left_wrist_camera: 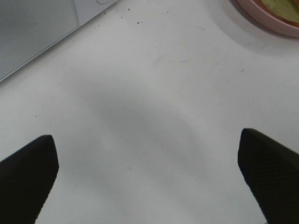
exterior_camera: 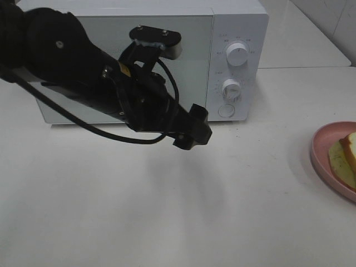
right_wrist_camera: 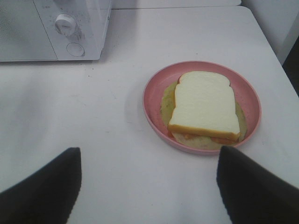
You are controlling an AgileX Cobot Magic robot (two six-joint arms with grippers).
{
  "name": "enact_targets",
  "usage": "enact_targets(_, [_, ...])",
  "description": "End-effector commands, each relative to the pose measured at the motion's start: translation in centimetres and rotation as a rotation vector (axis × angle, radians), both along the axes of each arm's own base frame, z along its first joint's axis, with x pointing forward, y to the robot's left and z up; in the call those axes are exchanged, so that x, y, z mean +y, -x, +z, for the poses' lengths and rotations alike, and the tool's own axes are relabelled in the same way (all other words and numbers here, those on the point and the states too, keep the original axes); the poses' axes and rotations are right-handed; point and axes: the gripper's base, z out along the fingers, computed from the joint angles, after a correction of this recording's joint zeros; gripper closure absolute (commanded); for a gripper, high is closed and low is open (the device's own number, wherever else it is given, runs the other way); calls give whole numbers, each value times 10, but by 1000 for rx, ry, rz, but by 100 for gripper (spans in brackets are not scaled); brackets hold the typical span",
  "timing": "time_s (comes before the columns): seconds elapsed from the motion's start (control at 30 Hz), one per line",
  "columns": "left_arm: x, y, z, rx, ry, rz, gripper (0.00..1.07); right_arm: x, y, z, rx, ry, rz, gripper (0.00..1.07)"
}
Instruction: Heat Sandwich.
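I see the sandwich [right_wrist_camera: 204, 105], soft white bread with a tan crust and a yellow-green filling, lying flat on a round pink plate [right_wrist_camera: 154, 93] with a smooth raised rim, on the matte white table [exterior_camera: 167, 211]. A boxy white microwave [exterior_camera: 167, 28] with two round knobs stands at the back, its door shut. My left arm reaches from the left above the table in front of the microwave; the left gripper [left_wrist_camera: 149, 172] hangs over bare table, jaws spread wide, textured black pads [left_wrist_camera: 268, 172]. My right gripper [right_wrist_camera: 149, 186] points at the plate, jaws also spread, holding nothing.
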Motion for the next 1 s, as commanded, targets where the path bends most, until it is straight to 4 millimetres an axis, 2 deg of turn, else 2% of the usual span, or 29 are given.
enact_targets(0.03, [16, -2, 12, 41, -12, 17, 3, 0, 3, 0, -36, -2, -3, 31])
enact_targets(0.07, [16, -2, 12, 41, -12, 17, 3, 0, 3, 0, -36, -2, -3, 31])
enact_targets(0.17, [41, -10, 20, 100, -35, 63, 3, 0, 3, 0, -36, -2, -3, 31])
enact_targets(0.2, [41, -10, 20, 100, -35, 63, 3, 0, 3, 0, -36, -2, -3, 31])
enact_targets(0.33, [79, -18, 30, 189, -54, 147, 3, 0, 3, 0, -36, -2, -3, 31])
enact_targets(0.37, [79, -18, 30, 189, -54, 147, 3, 0, 3, 0, -36, -2, -3, 31])
enact_targets(0.47, [99, -22, 38, 220, -52, 206, 3, 0, 3, 0, -36, -2, -3, 31])
enact_targets(0.5, [111, -22, 42, 245, -60, 239, 3, 0, 3, 0, -36, -2, -3, 31])
enact_targets(0.53, [111, -22, 42, 245, -60, 239, 3, 0, 3, 0, -36, -2, -3, 31])
enact_targets(0.63, [131, -20, 48, 282, -86, 285, 3, 0, 3, 0, -36, -2, -3, 31])
enact_targets(0.67, [145, -19, 53, 293, -106, 320, 3, 0, 3, 0, -36, -2, -3, 31])
enact_targets(0.7, [145, -19, 53, 293, -106, 320, 3, 0, 3, 0, -36, -2, -3, 31])
enact_targets(0.8, [168, -13, 69, 267, -127, 392, 3, 0, 3, 0, -36, -2, -3, 31])
enact_targets(0.83, [168, -13, 69, 267, -127, 392, 3, 0, 3, 0, -36, -2, -3, 31])
enact_targets(0.97, [192, -1, 89, 227, -160, 479, 3, 0, 3, 0, -36, -2, -3, 31])
enact_targets(1.0, [192, -1, 89, 227, -160, 479, 3, 0, 3, 0, -36, -2, -3, 31])
